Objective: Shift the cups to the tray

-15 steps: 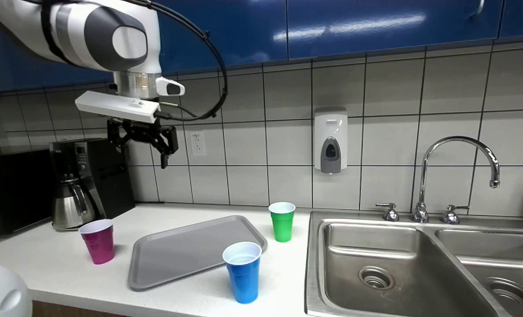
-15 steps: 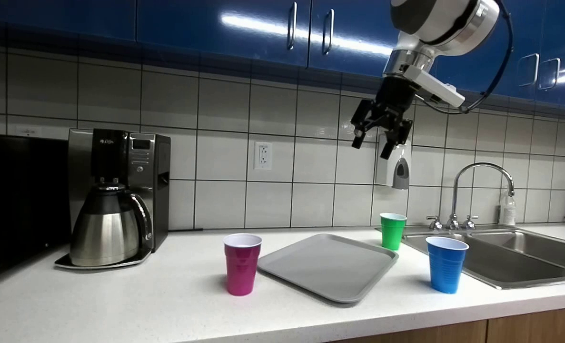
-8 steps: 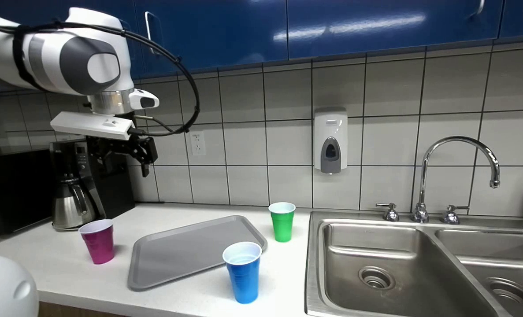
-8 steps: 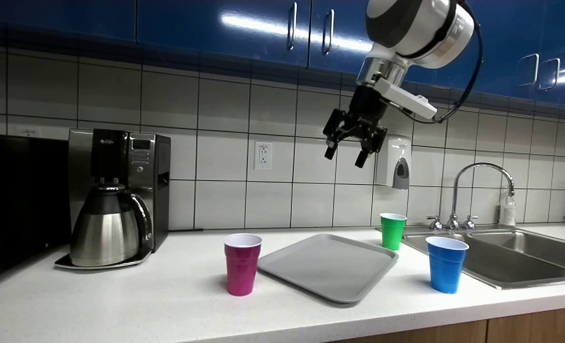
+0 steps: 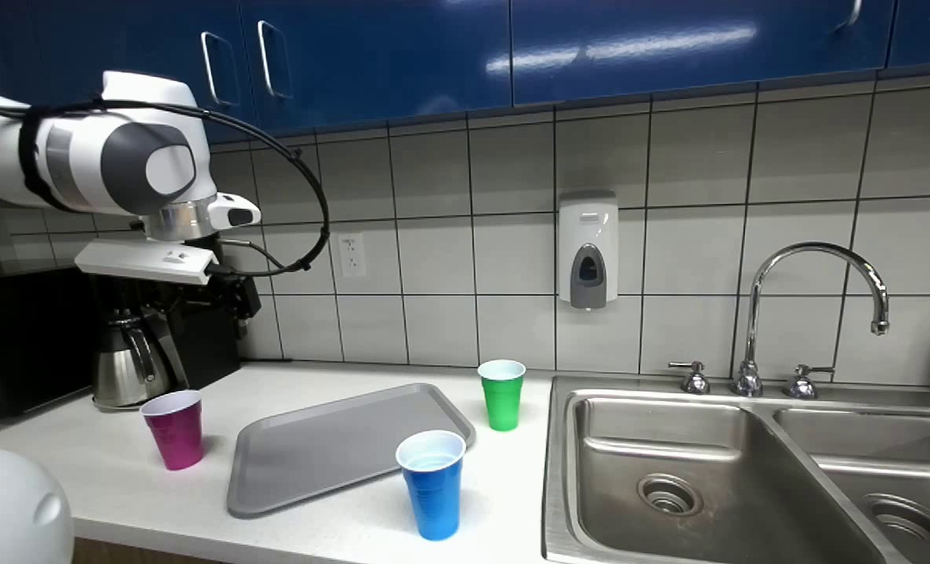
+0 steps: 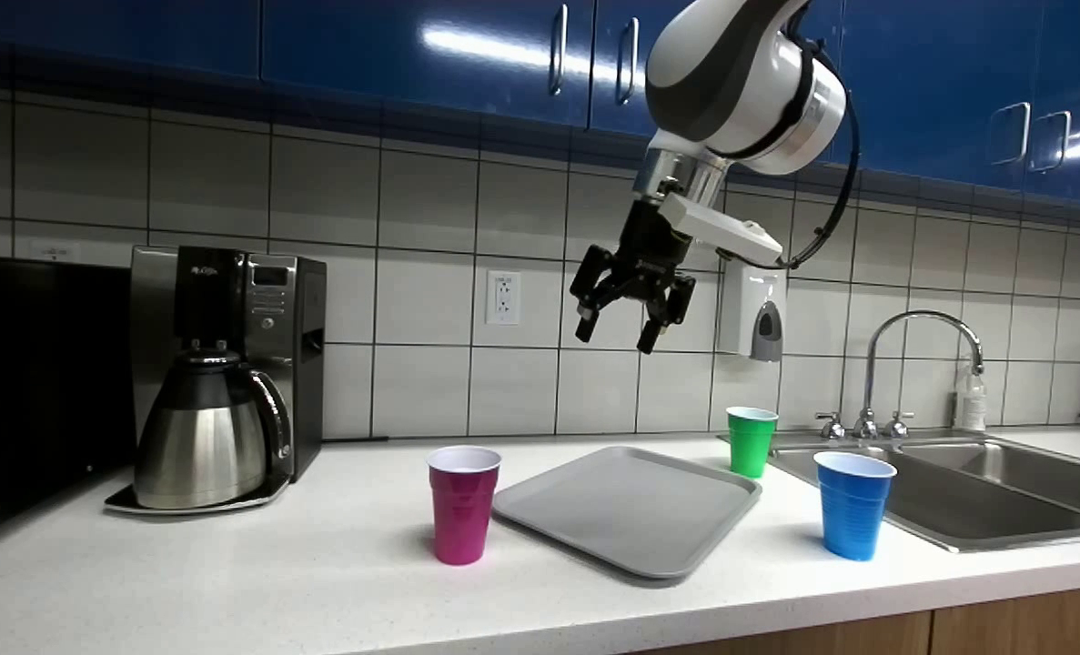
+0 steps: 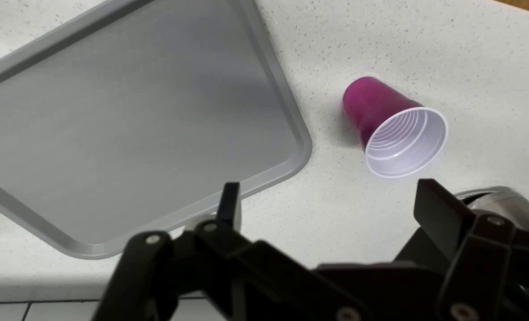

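Note:
The magenta cup stands upright on the counter beside the tray, close to its rim. On the tray's far side from it are the green cup and the blue cup, both upright and off the tray. My gripper hangs in the air well above the counter, open, with nothing between its fingers. Looking down in the wrist view, the magenta cup lies ahead of the right fingertip and the tray fills the left. Blue and green cups are out of the wrist view.
A coffee maker with a steel pot stands at the back, beside a black appliance. The steel sink with its faucet is set into the counter. A soap dispenser hangs on the tiles, below blue cabinets.
My gripper has come down and moved leftward in both exterior views, towards the magenta cup's side. It has stayed open. Cups and tray have not moved.

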You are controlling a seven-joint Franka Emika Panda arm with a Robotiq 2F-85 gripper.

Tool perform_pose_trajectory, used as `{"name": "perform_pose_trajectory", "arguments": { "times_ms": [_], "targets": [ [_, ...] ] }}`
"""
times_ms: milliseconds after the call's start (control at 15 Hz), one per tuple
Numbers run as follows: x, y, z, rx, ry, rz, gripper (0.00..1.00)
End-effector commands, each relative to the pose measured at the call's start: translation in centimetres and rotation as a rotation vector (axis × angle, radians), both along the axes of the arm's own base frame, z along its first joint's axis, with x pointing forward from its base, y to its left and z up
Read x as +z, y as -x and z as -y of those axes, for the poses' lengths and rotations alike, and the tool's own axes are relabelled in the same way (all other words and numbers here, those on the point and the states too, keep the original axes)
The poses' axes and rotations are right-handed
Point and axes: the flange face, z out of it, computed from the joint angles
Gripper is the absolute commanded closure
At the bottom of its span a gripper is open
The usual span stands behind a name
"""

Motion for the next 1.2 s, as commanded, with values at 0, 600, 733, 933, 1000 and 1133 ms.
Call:
{"name": "perform_pose_trajectory", "arguments": {
  "times_ms": [0,600,733,933,1000,1133],
  "targets": [
    [-0.8,-1.3,-1.5,-0.01,0.013,0.003,0.0],
    [-2.4,-3.3,-4.2,0.026,0.067,-0.01,0.0],
    [-2.7,-3.7,-4.8,0.033,0.077,-0.011,0.0],
    [-2.9,-4.6,-5.6,0.036,0.083,-0.013,0.0],
    [-3.0,-5.0,-5.9,0.036,0.083,-0.014,0.0],
    [-3.1,-5.7,-6.5,0.035,0.083,-0.015,0.0]
  ]
}}
